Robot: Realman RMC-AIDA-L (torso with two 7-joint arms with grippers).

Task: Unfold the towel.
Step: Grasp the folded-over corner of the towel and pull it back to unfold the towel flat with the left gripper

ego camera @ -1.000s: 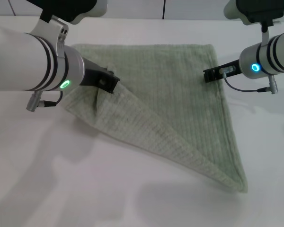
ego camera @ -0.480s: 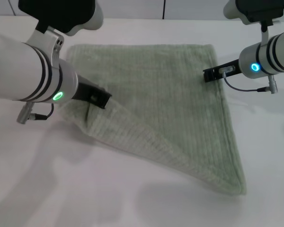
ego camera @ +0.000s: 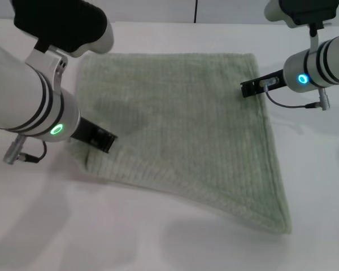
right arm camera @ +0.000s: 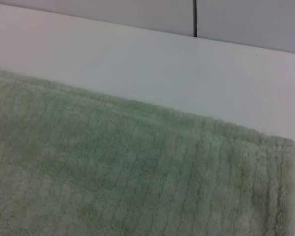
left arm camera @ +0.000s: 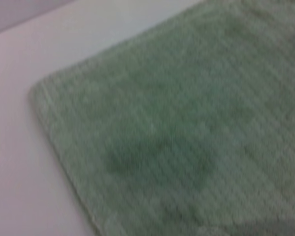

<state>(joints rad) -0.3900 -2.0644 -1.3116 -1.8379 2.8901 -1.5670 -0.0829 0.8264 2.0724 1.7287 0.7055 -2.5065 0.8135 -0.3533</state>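
Observation:
The pale green towel lies on the white table, mostly spread out, its near right corner reaching toward the front. My left gripper is at the towel's near left corner, shut on the cloth, which bunches slightly under it. At the far right corner, my right gripper is shut on the towel's edge. The left wrist view shows a rounded corner of the towel lying flat. In the right wrist view the towel fills the lower part of the frame up to its hemmed far corner.
The white table surrounds the towel, with bare surface in front and to the right. A grey wall with a dark seam runs behind the table's far edge.
My left gripper has moved toward the near left, dragging the folded-over flap with it. The diagonal fold has opened and the towel lies much flatter. The right gripper has stayed in place.

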